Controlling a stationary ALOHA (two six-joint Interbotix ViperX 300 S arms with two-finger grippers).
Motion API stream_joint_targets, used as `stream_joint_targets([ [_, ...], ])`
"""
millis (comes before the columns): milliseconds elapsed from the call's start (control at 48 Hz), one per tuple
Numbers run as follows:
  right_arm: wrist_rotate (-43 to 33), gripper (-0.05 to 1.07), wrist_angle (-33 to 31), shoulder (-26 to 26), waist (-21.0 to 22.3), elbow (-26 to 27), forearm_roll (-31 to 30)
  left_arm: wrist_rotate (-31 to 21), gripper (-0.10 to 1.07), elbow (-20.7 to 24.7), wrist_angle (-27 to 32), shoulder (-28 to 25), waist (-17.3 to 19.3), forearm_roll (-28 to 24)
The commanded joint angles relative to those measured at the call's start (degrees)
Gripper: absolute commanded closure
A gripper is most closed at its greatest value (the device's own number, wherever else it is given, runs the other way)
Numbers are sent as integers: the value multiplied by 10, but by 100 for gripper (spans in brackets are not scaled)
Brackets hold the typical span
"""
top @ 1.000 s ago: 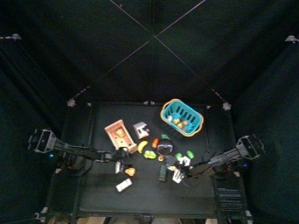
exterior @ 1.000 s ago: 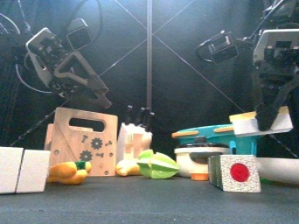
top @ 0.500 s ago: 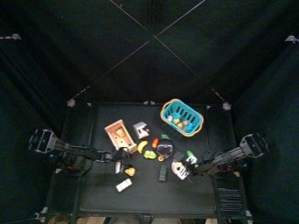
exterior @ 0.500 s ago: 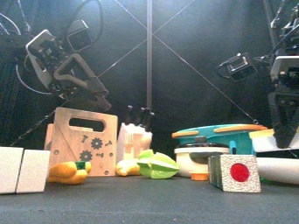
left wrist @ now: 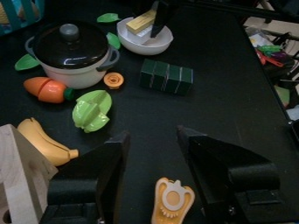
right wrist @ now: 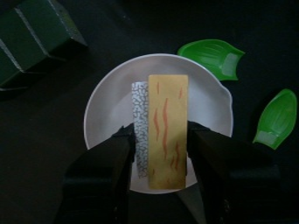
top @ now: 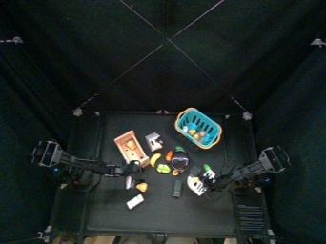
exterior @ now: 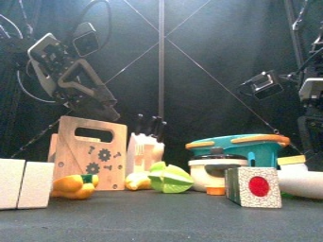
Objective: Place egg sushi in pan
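The egg sushi (right wrist: 163, 105), a white lump with a yellow strip on top, lies in the white pan (right wrist: 107, 92) at the table's front right. My right gripper (right wrist: 160, 133) is low over the pan, and its jaws press close on both sides of the sushi. In the front view the sushi (exterior: 292, 162) rests on the pan (exterior: 303, 183) under that gripper (exterior: 311, 142). The pan also shows in the top view (top: 193, 189). My left gripper (left wrist: 152, 131) is open and empty, held above the table's left half (top: 132, 172).
A white pot with a black lid (left wrist: 68, 54), a green block (left wrist: 166, 76), a carrot (left wrist: 45, 89), a green leaf vegetable (left wrist: 91, 109) and a banana (left wrist: 52, 144) lie mid-table. A wooden toolbox stands at the left, and a blue basket (top: 197, 126) is at the back right. The green block, with a red dot on its end, lies left of the pan.
My right gripper has come down with the egg sushi from above the pan until the sushi lies in it. The left arm has not moved.
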State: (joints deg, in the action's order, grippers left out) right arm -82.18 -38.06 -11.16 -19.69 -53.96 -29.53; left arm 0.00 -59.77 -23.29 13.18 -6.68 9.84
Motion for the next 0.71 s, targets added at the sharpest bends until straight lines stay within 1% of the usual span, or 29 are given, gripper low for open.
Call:
stream_joint_targets([
  [0,-1,32,1,-4,3,10,-1,1,13,10,-5,1,1,0],
  [188,-1,14,1,-5,4,11,-1,0,13,10,-5,1,1,0],
  [312,0,6,1,-4,4,13,-3,0,13,10,-5,1,1,0],
  [688,1,5,1,-4,4,10,-1,0,13,10,-5,1,1,0],
])
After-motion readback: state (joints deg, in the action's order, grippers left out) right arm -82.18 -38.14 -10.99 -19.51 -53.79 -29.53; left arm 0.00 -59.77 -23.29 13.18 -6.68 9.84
